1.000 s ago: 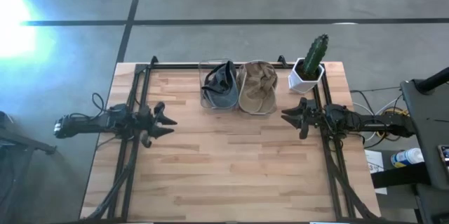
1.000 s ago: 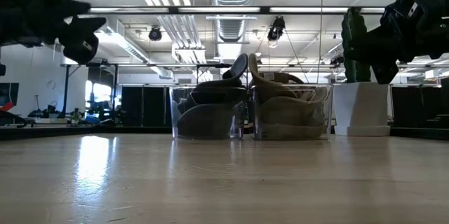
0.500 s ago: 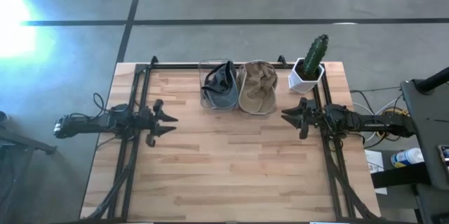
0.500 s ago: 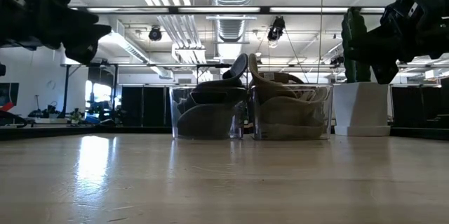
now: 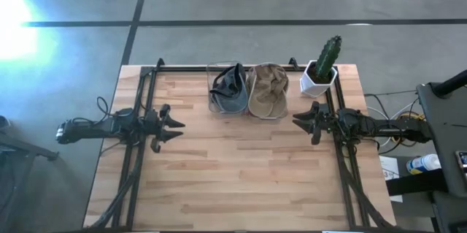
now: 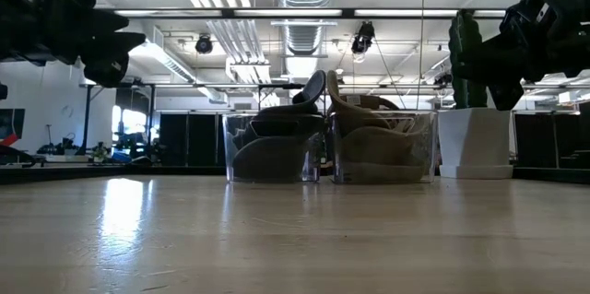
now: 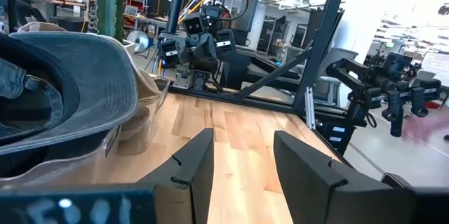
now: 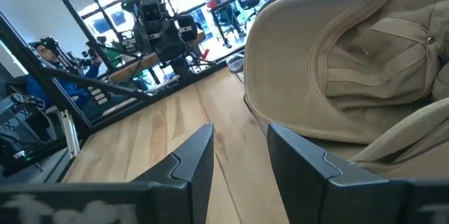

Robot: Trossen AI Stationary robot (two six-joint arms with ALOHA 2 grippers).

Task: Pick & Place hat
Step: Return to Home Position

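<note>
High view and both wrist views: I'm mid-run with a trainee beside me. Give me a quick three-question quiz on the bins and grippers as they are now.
1. True or false: the left gripper holds a cap.
2. What stands next to the bin of tan caps, on the side away from the bin of dark caps? A) a cactus in a white pot B) a bottle C) a third bin
3. Fill in: the right gripper has its fingers ____ (open or shut).
Key: 1 false; 2 A; 3 open.
</note>
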